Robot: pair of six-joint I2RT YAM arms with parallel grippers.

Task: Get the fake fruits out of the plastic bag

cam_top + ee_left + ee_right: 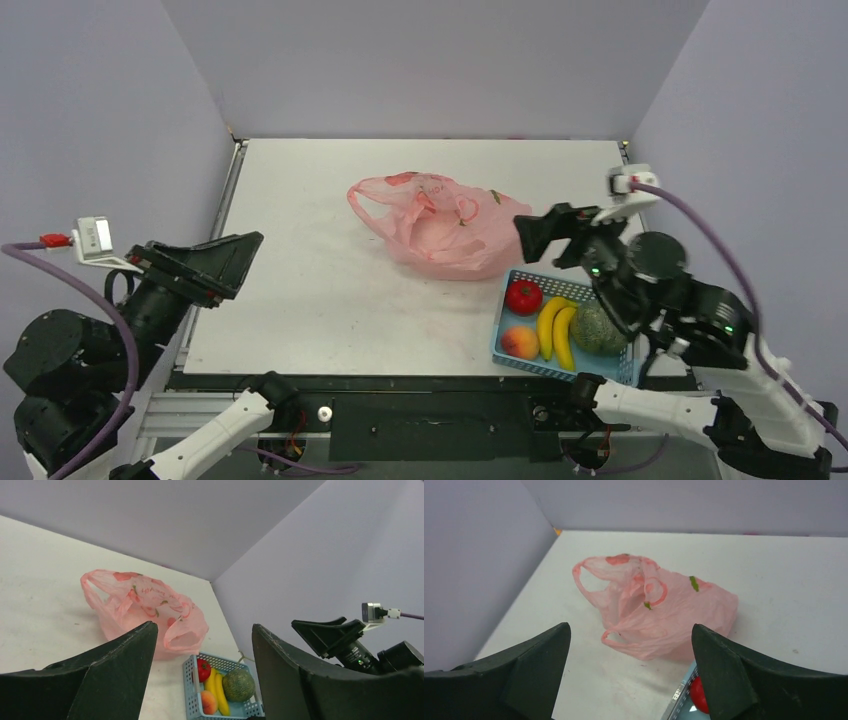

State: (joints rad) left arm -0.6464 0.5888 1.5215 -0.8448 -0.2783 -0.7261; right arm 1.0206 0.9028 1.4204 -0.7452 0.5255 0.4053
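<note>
The pink plastic bag (440, 228) lies crumpled in the middle of the table, its handles toward the left; it also shows in both wrist views (145, 611) (659, 611). The fake fruits sit in a blue basket (497, 328): a red tomato (523, 296), a peach (520, 342), two bananas (555, 332) and a netted melon (598, 328). My right gripper (527, 240) hovers open high above the basket's far edge, beside the bag's right end, and holds nothing. My left gripper (240, 264) is open and empty at the table's left edge.
The blue perforated basket (189, 680) stands at the front right corner of the white table (330, 290). Purple walls close in the back and both sides. The right arm's links reach over the basket's right side.
</note>
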